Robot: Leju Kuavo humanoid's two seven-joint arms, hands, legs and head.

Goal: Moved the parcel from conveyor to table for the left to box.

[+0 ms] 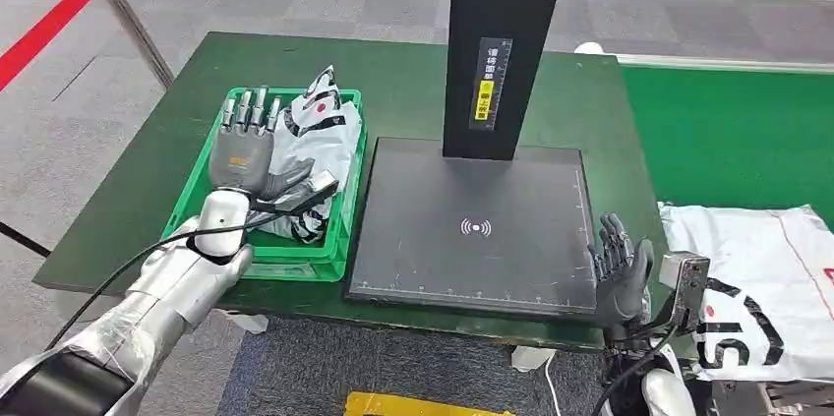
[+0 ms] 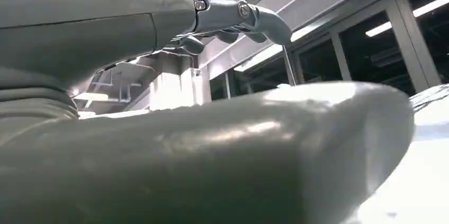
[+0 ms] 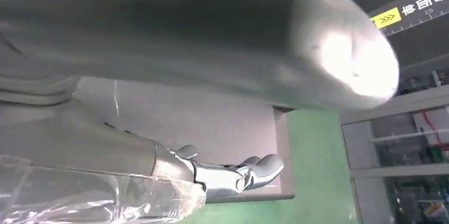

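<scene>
Left hand [image 1: 244, 155] open-fingered, empty, above parcel [image 1: 317, 146] in green box [image 1: 346, 202].

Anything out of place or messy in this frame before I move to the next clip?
Mostly tidy. The parcel lies crumpled in the green crate, one end poking over the far rim, with the left hand above it. Another white bag lies on the conveyor.

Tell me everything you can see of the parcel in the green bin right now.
The parcel is a crumpled white plastic mailer bag with black markings and a small red mark, glossy and soft-looking. It lies in the green bin on the table's left side, one corner sticking up past the far rim. The left hand is over its near part, fingers extended; whether they touch is unclear.
</scene>
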